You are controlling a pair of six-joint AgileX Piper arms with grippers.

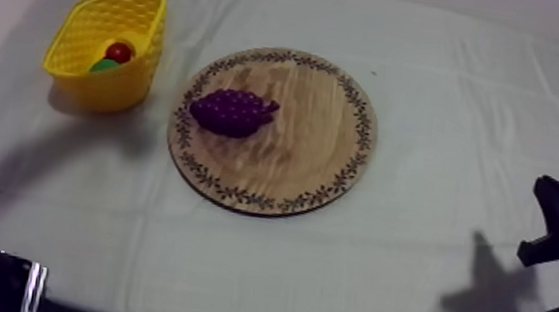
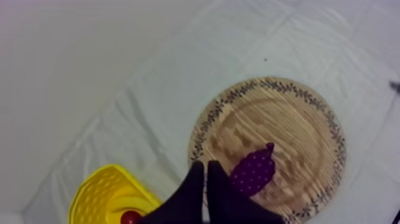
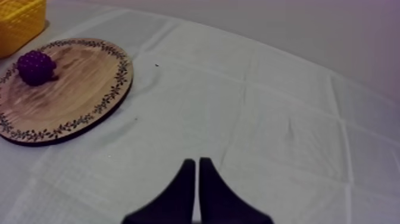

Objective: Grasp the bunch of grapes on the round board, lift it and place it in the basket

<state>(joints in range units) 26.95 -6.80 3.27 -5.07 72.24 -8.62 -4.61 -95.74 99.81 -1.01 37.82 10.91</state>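
Top cam sits high at the near side, tilted down across the cloth (image 1: 430, 105), with the whole wooden board (image 1: 315, 142) and yellow basket (image 1: 77, 24) in frame. Left wrist cam is high, looking steeply down on both. Right wrist cam is low over the cloth, facing across at the same board from well off.

On the table (image 1: 450, 107): board (image 1: 310, 146) at the middle, basket (image 1: 109, 93) to its left and a little farther back, just beside it. On the board's left part, near the rim: grapes (image 1: 233, 113). In the basket: small red fruit (image 1: 119, 51).
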